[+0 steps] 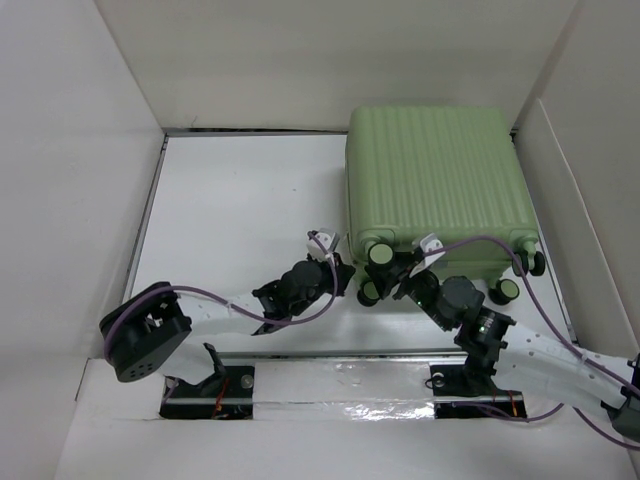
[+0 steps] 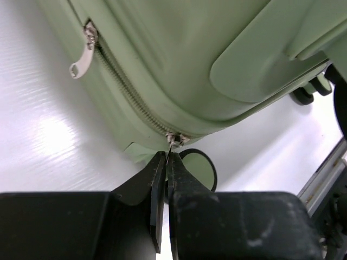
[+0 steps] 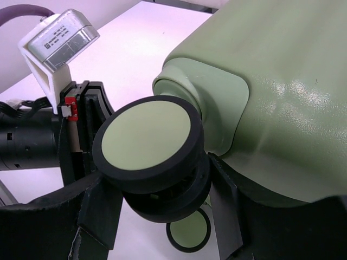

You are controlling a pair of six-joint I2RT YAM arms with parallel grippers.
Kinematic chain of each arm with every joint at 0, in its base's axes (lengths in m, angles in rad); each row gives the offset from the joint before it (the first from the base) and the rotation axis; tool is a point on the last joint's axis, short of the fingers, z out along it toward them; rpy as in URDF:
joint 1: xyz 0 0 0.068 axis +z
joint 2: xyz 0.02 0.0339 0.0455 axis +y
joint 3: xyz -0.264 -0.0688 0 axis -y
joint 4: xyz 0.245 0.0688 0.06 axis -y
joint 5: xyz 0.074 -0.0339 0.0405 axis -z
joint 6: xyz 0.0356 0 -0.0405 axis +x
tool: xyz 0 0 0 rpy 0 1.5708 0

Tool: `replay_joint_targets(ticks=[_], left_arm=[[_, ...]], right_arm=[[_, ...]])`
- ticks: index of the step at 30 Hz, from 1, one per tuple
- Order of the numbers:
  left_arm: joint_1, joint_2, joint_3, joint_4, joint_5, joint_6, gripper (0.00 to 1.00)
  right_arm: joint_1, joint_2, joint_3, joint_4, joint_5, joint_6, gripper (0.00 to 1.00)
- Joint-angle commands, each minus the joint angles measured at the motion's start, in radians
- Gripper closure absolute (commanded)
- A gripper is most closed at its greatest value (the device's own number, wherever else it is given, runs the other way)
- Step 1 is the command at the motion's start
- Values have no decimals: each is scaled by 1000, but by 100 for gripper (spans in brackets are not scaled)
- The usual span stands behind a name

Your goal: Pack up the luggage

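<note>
Black fingers of the left claw (image 2: 166,158) are pinched tight on a silver zipper pull (image 2: 172,140) at the 7 o'clock corner of the luggage (image 1: 430,180). The right claw (image 3: 160,181) straddles a spinner wheel (image 3: 147,138), jaws spread; whether they press it I cannot tell. The luggage lies closed, ribbed shell up, at 1 o'clock on the white bench (image 1: 240,200), wheels toward 6 o'clock

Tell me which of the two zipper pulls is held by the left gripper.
The lower pull, at the corner of the luggage: its tab sits between the shut fingers of the left gripper. The upper pull hangs free, untouched.
</note>
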Motion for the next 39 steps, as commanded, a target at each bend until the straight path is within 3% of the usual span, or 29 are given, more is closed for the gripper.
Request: replay_joint_targets(ticks=[1, 6, 23, 26, 31, 36, 39], left_arm=[[21, -54, -35, -44, -146, 51, 100], [61, -45, -13, -136, -188, 55, 100], [257, 95, 207, -95, -132, 163, 100], [291, 106, 212, -70, -31, 134, 100], [282, 8, 39, 76, 271, 114, 100], [272, -32, -54, 117, 461, 145, 54], [254, -11, -52, 116, 466, 171, 48]], right_arm=[[-10, -48, 26, 74, 45, 28, 90], [-10, -77, 26, 50, 42, 26, 90], [-10, -96, 29, 17, 4, 18, 90], [-10, -87, 32, 19, -7, 18, 90], [-10, -70, 37, 22, -2, 18, 90], [-10, -65, 35, 26, 12, 15, 90], [-10, -67, 32, 27, 15, 18, 90]])
